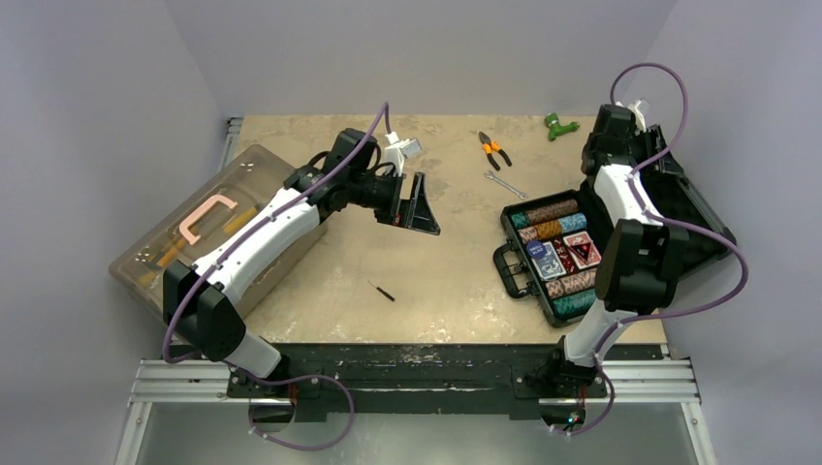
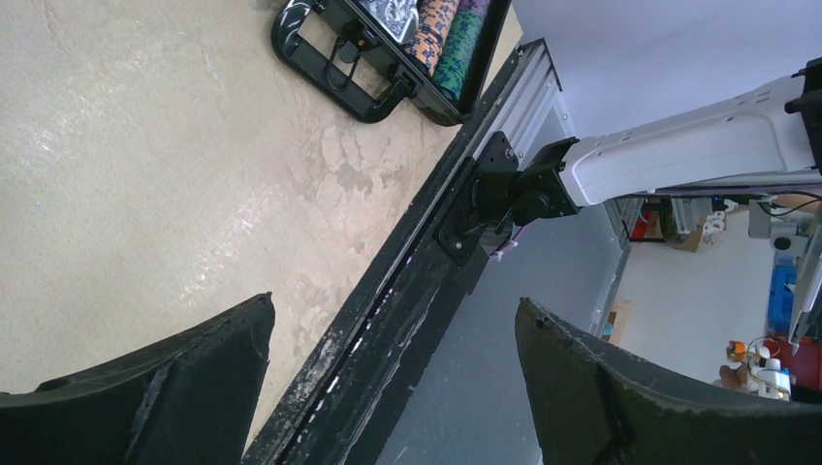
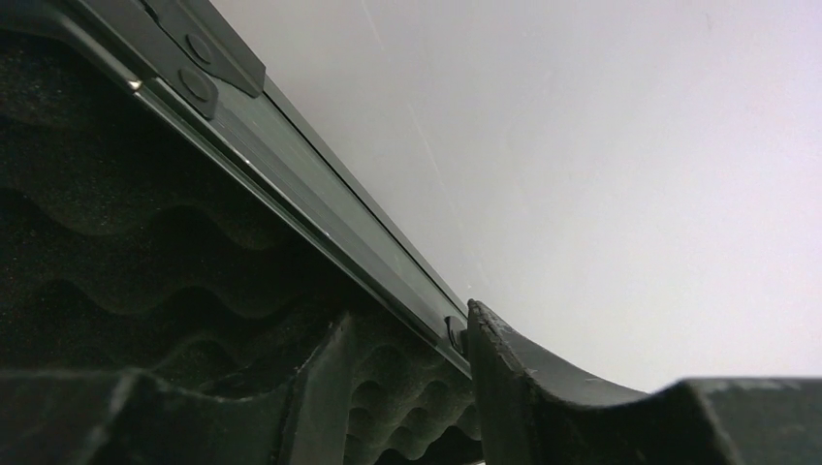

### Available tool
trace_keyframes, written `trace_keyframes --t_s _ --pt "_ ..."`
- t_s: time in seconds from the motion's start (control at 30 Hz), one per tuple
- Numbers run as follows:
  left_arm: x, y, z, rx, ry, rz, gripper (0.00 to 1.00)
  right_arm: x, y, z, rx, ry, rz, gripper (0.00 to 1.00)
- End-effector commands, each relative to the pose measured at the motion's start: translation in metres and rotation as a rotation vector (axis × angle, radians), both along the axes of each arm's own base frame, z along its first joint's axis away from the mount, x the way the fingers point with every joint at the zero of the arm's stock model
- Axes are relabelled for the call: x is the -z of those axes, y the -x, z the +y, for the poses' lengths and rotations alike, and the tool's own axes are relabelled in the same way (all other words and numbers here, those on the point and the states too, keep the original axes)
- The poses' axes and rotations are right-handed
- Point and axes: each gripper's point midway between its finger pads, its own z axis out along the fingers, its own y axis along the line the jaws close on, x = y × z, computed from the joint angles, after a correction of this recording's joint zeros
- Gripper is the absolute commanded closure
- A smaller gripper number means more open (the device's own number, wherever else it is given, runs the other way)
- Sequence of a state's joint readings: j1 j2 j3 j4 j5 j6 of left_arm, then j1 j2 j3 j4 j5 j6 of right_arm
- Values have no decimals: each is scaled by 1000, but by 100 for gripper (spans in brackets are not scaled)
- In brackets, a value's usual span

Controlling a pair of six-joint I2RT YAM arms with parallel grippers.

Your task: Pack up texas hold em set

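Now the case (image 1: 507, 221) lies open by the right edge of the surface (image 1: 436, 281), nearer the near right corner, its handle pointing toward the middle. Rows of chips (image 1: 553, 208) fill its far and near ends, and the decks (image 1: 562, 256) lie side by side between them. The lid (image 1: 700, 208) leans out past the right edge.

The right gripper (image 3: 407, 322) is at the lid's far rim. In the wrist view, one finger is on the foam (image 3: 116, 242) side and the other is outside the rim. I cannot tell whether the fingers are pressing on the rim.

The left gripper (image 1: 417, 203) hangs above the surface, left of the middle and toward the far edge. Its fingers (image 2: 145, 387) are spread wide with nothing between them.

A toolbox (image 1: 262, 174) sits along the left edge. Pliers (image 1: 494, 150) and a wrench (image 1: 505, 184) lie near the far edge, between the left gripper and the case.
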State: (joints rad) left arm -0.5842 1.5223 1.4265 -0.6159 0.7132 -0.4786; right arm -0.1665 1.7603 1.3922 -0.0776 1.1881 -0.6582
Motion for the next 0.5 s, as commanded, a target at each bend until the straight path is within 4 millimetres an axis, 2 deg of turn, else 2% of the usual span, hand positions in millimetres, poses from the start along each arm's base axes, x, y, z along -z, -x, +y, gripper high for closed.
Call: trace_keyframes --t_s 0.0,0.1,0.2,0.27,0.4,0.47 --pt "-19 3 0 18 36 -76 9 -27 8 -3 26 29 -78 59" --pt "-19 3 0 17 34 -78 9 -28 11 -4 26 28 -81 67" --pt "-19 4 0 18 33 -77 9 -26 10 -6 30 27 -75 85" --pt "-19 4 0 20 34 -78 10 -26 10 -7 34 30 -68 86" --pt "-19 5 -1 23 35 -79 10 -29 13 -9 39 32 -77 75" --pt "-19 5 -1 23 35 -79 9 -28 15 -12 42 29 -82 76"
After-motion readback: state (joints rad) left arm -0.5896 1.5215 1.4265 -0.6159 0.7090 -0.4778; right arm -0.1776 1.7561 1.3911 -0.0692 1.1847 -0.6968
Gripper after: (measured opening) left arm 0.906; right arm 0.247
